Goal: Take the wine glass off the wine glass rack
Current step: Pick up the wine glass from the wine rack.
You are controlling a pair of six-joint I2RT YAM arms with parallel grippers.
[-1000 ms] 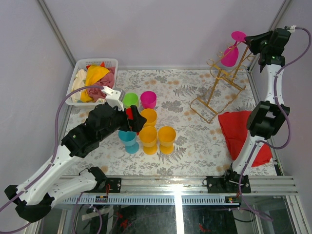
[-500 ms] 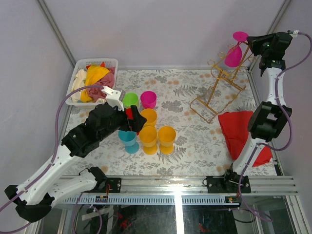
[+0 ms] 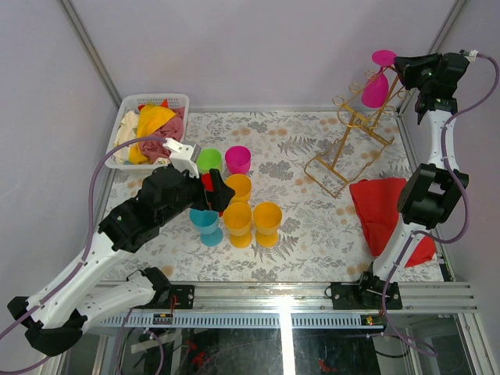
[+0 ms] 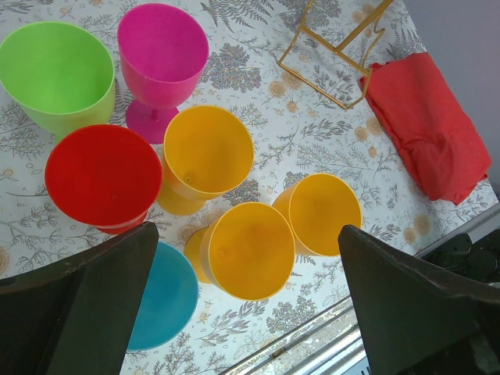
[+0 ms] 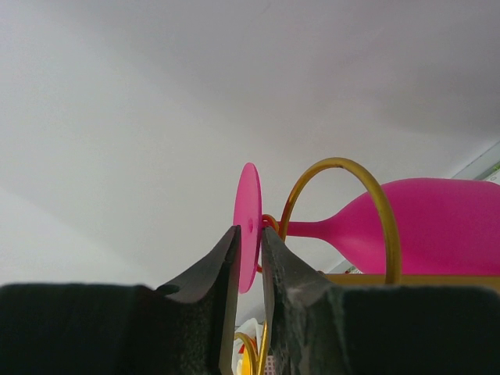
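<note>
1. The wire rack stands at the far right of the table. It looks light, so in my judgement a pull that is not in line with the hook could drag or tip it.
2. The wine glass hangs upside down from the rack's top loop, stem through the wire and foot toward the right claw. If it is pulled toward its bowl, the foot would likely catch on the loop.
3. The right claw's fingers stand close on either side of the thin foot. Whether they pinch it I cannot tell. A grip on that edge could slip and drop the glass.
4. The left claw hangs spread wide over the cups, holding nothing.
5. The white basket at far left holds crumpled yellow, pink and white cloths.
6. Seven cups stand upright and empty: green, pink, red, blue and three orange.
</note>
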